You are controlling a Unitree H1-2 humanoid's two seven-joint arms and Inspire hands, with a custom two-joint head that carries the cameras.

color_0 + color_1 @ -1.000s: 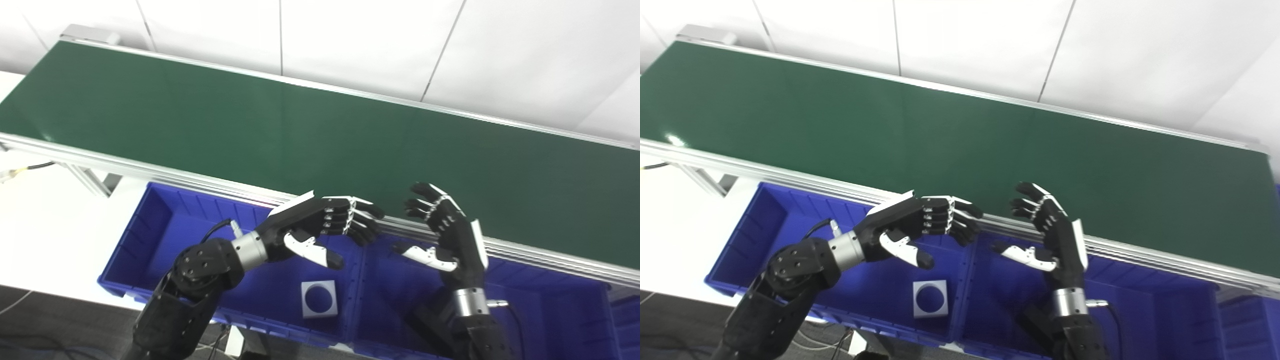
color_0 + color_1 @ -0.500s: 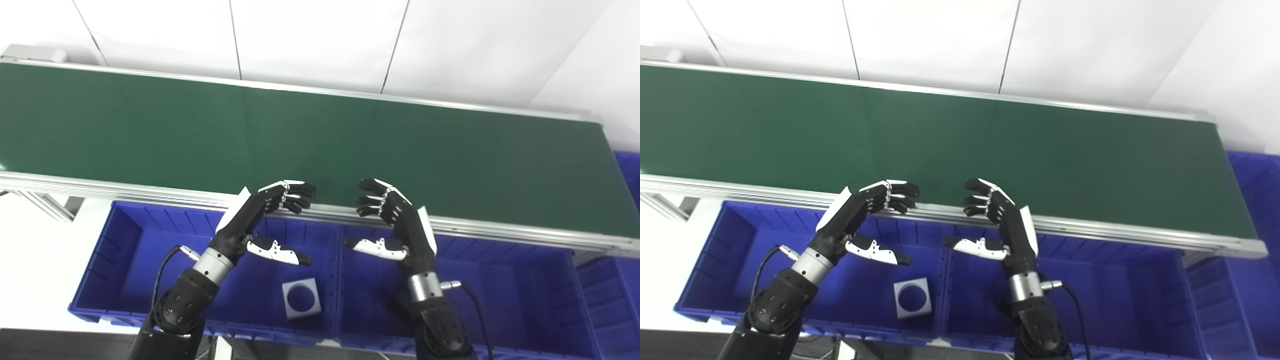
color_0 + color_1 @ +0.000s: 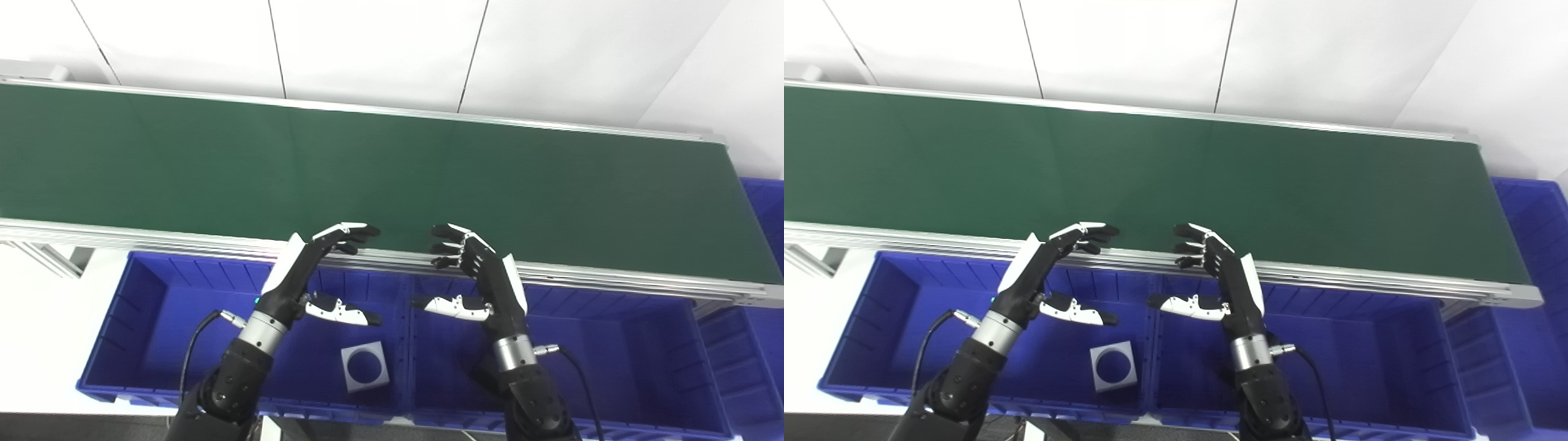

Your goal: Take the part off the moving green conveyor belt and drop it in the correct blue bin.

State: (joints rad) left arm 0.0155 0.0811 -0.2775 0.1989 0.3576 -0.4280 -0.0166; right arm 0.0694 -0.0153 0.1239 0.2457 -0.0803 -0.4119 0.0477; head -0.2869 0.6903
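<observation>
The green conveyor belt (image 3: 392,171) runs across the view and carries no part. A grey square part with a round hole (image 3: 365,366) lies on the floor of the left blue bin (image 3: 153,318). My left hand (image 3: 309,275) is open and empty, held above that bin, fingertips near the belt's front rail. My right hand (image 3: 484,278) is open and empty, held above the middle blue bin (image 3: 612,343), fingertips also near the rail. The two hands face each other.
The belt's aluminium front rail (image 3: 184,242) runs just above the bins. Another blue bin (image 3: 762,208) stands past the belt's right end. A white wall is behind the belt. A white surface (image 3: 30,318) lies left of the bins.
The camera has swung right, so the whole picture shifted and the belt's right end came into view. The left hand came down, the right hand kept about the same height, and both stayed open. The grey part stayed in the bin.
</observation>
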